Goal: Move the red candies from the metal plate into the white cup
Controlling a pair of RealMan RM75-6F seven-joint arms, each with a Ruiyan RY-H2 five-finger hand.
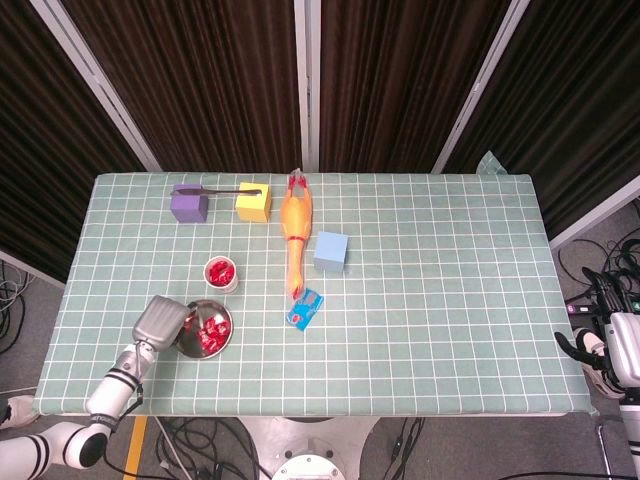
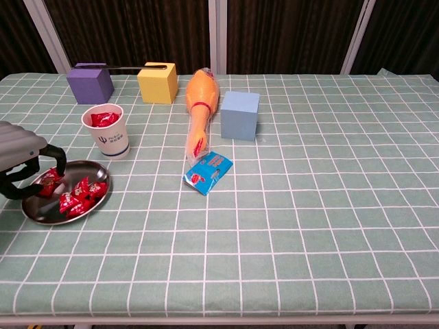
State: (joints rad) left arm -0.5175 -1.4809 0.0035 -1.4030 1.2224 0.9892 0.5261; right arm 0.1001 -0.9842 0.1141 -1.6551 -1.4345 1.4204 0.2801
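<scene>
Your left robot hand [image 2: 24, 164] pinches a candy [image 2: 49, 181] over the plate [image 2: 41, 214] (grip looks thin); it could drop short of the cup [image 2: 110, 137].

Near the table's far edge, toward its left corner, you have 2 blocks: a purple block [image 2: 90, 81] and a yellow block [image 2: 157, 82], with a dark stick [image 1: 222, 187] bridging their tops. A rubber chicken [image 2: 200, 104] lies lengthwise beside a pale blue block [image 2: 240, 114]. A blue packet [image 2: 208, 172] lies just beyond the chicken's near end.

Lab: curtains [image 1: 200, 70], floor cables [image 1: 600, 265]
</scene>
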